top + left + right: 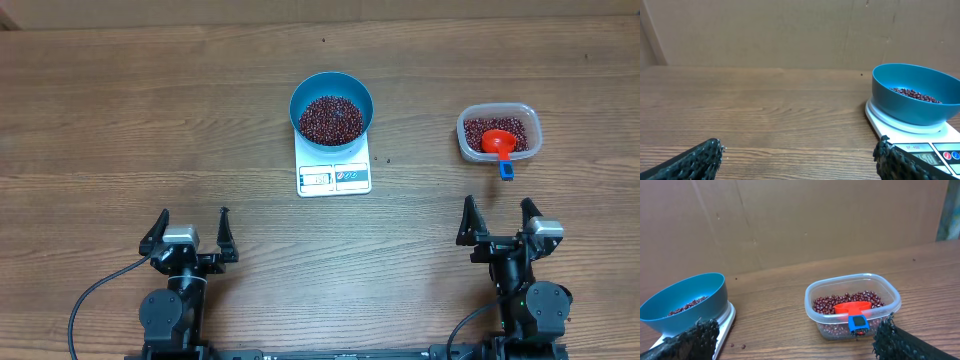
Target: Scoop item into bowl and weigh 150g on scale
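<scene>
The blue bowl (332, 107) stands on the white scale (333, 176) at the table's centre, holding a heap of dark red-brown beans (331, 118). More beans fill a clear plastic tub (499, 133) at the right, where an orange scoop (499, 141) with a blue handle end rests. My left gripper (189, 230) is open near the front left, nothing between its fingers. My right gripper (497, 217) is open near the front right, below the tub. The left wrist view shows the bowl (915, 95) on the scale (920, 137); the right wrist view shows the tub (852, 305) and the bowl (687, 302).
A few stray beans (737, 346) lie on the wood beside the scale (720, 325). A brown cardboard wall (790, 30) stands behind the table.
</scene>
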You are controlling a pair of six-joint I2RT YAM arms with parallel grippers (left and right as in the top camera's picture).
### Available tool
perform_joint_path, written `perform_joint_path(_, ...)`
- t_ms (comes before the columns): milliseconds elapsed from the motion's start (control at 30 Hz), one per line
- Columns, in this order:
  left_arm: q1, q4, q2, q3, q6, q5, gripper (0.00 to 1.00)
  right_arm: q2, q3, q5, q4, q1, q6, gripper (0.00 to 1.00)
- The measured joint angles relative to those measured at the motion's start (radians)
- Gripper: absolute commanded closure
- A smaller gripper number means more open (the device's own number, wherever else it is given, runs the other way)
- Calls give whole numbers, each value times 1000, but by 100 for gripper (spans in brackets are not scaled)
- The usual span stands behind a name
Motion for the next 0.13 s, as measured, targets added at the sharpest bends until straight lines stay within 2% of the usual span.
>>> perform_joint_path(133, 0, 0, 0, 0, 0, 0, 0, 0, 0, 0, 0, 0, 0, 0)
